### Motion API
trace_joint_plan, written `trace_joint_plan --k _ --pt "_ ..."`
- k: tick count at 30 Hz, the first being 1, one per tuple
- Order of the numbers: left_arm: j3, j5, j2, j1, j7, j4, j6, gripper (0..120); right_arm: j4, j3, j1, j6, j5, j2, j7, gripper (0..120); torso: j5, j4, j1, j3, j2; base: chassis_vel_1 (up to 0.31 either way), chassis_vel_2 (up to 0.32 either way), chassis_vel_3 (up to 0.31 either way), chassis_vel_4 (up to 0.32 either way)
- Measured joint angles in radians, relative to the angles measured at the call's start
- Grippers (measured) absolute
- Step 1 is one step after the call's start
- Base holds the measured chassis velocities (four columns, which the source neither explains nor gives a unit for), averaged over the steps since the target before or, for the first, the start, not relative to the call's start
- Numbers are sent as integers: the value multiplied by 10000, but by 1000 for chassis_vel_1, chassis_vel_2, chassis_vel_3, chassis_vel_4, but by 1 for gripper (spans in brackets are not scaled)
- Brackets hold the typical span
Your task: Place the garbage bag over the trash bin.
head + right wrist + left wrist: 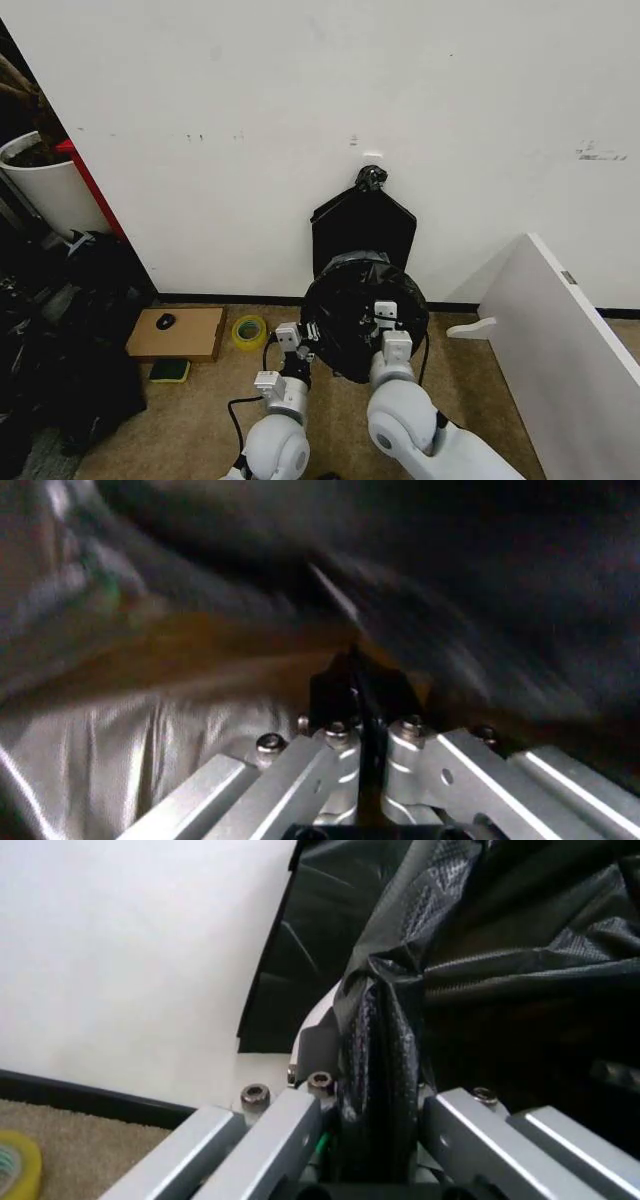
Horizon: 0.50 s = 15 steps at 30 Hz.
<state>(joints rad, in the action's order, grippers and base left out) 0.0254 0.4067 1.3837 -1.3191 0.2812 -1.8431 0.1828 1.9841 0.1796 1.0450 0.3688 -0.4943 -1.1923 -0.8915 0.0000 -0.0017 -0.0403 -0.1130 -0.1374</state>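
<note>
The crinkled glossy black plastic garbage bag [352, 300] wraps the round trash bin, on the carpet against the white wall. The left gripper [372, 1140] clamps a bag fold at the white rim [318, 1020]; the right gripper [362, 705] pinches film. A flat black knotted bundle [363, 225] hangs behind.
</note>
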Motion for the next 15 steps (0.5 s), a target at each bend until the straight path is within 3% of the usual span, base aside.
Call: trace_joint_plan --k 15 --pt "-152 -357 -35 -177 -387 -27 337 0 -1857 223 -978 506 25 -736 -117 0 2 -1 0 0 0 0 0 0 0"
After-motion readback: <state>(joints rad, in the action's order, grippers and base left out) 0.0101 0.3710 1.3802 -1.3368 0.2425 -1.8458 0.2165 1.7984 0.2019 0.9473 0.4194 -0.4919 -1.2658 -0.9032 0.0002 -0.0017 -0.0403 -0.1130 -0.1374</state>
